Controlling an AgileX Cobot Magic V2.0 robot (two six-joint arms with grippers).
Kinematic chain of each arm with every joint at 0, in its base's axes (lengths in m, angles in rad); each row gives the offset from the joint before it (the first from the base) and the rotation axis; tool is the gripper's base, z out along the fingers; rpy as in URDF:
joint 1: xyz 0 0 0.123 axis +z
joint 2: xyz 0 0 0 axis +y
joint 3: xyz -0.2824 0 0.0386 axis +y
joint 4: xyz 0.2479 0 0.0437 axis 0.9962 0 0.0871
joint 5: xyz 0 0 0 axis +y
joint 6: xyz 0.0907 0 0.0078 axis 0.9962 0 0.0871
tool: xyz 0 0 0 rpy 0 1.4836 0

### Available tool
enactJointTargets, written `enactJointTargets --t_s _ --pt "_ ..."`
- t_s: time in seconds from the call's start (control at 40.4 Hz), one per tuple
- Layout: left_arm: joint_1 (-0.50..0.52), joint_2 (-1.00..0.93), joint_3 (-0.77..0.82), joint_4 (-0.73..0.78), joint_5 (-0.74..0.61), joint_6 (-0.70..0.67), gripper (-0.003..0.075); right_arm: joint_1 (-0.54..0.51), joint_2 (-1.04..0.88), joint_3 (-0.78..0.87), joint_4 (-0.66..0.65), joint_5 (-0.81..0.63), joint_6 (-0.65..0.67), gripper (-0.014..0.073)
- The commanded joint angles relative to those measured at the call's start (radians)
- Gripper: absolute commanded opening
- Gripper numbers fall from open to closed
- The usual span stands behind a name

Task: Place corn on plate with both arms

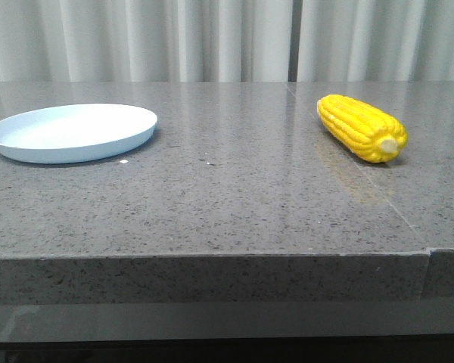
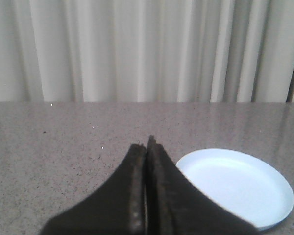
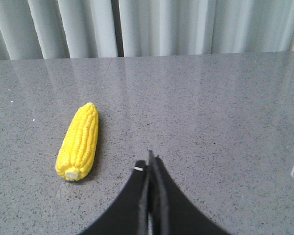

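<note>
A bright yellow corn (image 1: 360,127) lies on the grey stone table at the right, pale stub end toward the front. The pale blue plate (image 1: 72,132) sits empty at the left. Neither arm shows in the front view. In the left wrist view my left gripper (image 2: 147,147) is shut with nothing held, the plate (image 2: 235,186) beside it. In the right wrist view my right gripper (image 3: 149,163) is shut and empty, apart from the corn (image 3: 79,142), which lies off to one side of it.
The grey speckled table (image 1: 234,189) has a front edge near the camera and a seam running through its right part. White curtains (image 1: 212,38) hang behind it.
</note>
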Motion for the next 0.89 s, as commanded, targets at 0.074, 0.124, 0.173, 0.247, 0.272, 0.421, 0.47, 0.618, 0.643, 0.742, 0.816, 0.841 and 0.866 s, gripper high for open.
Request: enactJointTargets --t_s 0.074,0.124,0.173,0.247,0.272,0.421,0.47,0.618,0.643,0.742,0.816,0.841,0.866 --pt "0.002 0.079 -0.054 0.004 -0.073 -0.007 -0.002 -0.005 0.075 -0.062 0.002 -0.074 -0.007 -0.0113" --pt "0.002 0.079 -0.054 0.004 -0.073 -0.007 -0.0019 -0.005 0.075 -0.062 0.002 -0.074 -0.007 -0.0113" --pt "0.002 0.079 -0.054 0.004 -0.073 -0.007 -0.0016 -0.005 0.075 -0.062 0.002 -0.075 -0.007 -0.0104" --pt "0.002 0.079 -0.054 0.004 -0.073 -0.007 0.0054 -0.005 0.075 -0.062 0.002 -0.075 -0.007 -0.0048" --pt "0.002 0.079 -0.054 0.004 -0.073 -0.007 0.0087 -0.005 0.075 -0.062 0.002 -0.075 -0.007 -0.001" --pt "0.002 0.079 -0.054 0.004 -0.073 -0.007 0.0438 -0.005 0.075 -0.062 0.002 -0.072 -0.007 0.0332" --pt "0.002 0.079 -0.054 0.004 -0.075 -0.007 0.0535 -0.005 0.075 -0.062 0.002 -0.072 -0.007 0.0444" --pt "0.002 0.079 -0.054 0.004 -0.077 -0.007 0.0605 -0.005 0.075 -0.062 0.002 -0.073 -0.007 0.0561" --pt "0.002 0.079 -0.054 0.004 -0.08 -0.007 0.0604 -0.005 0.075 -0.062 0.002 -0.073 -0.007 0.0561" --pt "0.002 0.079 -0.054 -0.006 -0.108 -0.007 0.0597 -0.005 0.075 -0.062 0.002 -0.073 -0.007 0.056" --pt "0.002 0.092 -0.073 -0.005 -0.089 -0.007 0.0597 -0.005 0.075 -0.062 0.002 -0.073 -0.007 0.056" --pt "0.002 0.108 -0.086 -0.005 -0.078 -0.007 0.0597 -0.005 0.075 -0.062 0.002 -0.073 -0.007 0.056" --pt "-0.001 0.124 -0.096 -0.007 -0.069 -0.007 0.0597 -0.005 0.075 -0.062 0.002 -0.073 -0.007 0.056"
